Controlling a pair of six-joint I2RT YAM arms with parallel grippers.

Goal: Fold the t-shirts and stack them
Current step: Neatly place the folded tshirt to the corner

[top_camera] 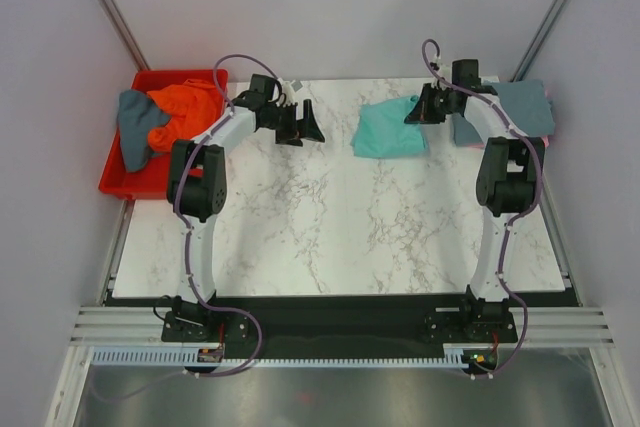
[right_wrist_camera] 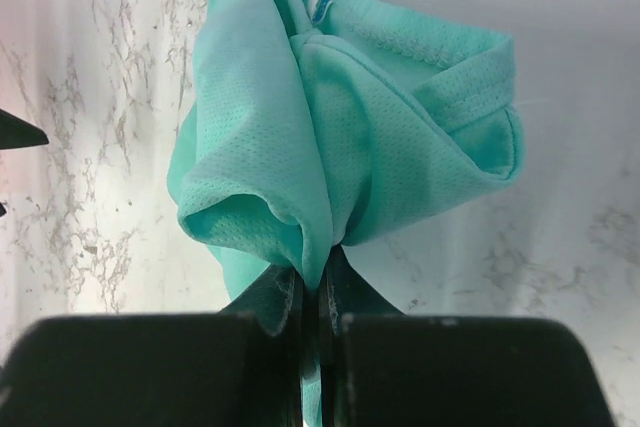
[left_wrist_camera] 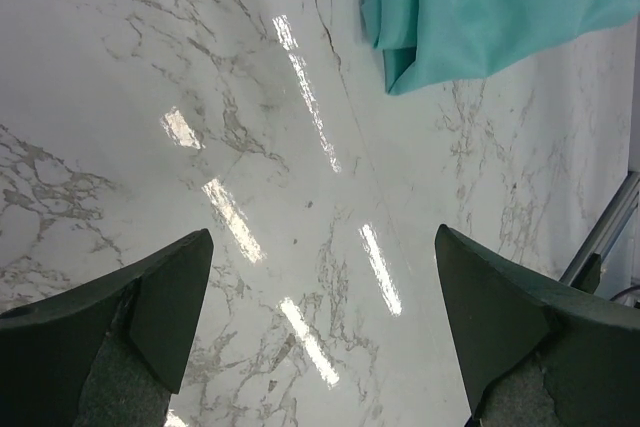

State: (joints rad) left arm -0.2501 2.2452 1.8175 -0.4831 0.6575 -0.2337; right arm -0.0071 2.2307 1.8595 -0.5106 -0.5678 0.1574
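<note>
A teal t-shirt [top_camera: 388,131] lies folded at the back of the marble table, right of centre. My right gripper [top_camera: 421,107] is shut on its right edge; in the right wrist view the teal fabric [right_wrist_camera: 330,137] bunches up out of the closed jaws [right_wrist_camera: 320,282]. My left gripper [top_camera: 303,125] is open and empty over bare marble, left of the teal shirt, whose corner shows in the left wrist view [left_wrist_camera: 480,7]. A grey-blue shirt [top_camera: 520,107] lies folded at the back right. An orange shirt [top_camera: 185,102] and a grey-blue one [top_camera: 135,122] sit in the red bin.
The red bin [top_camera: 120,182] stands on the table's back left corner. Grey walls and metal frame posts close in the back and sides. The marble table [top_camera: 330,237] stretches toward the arm bases.
</note>
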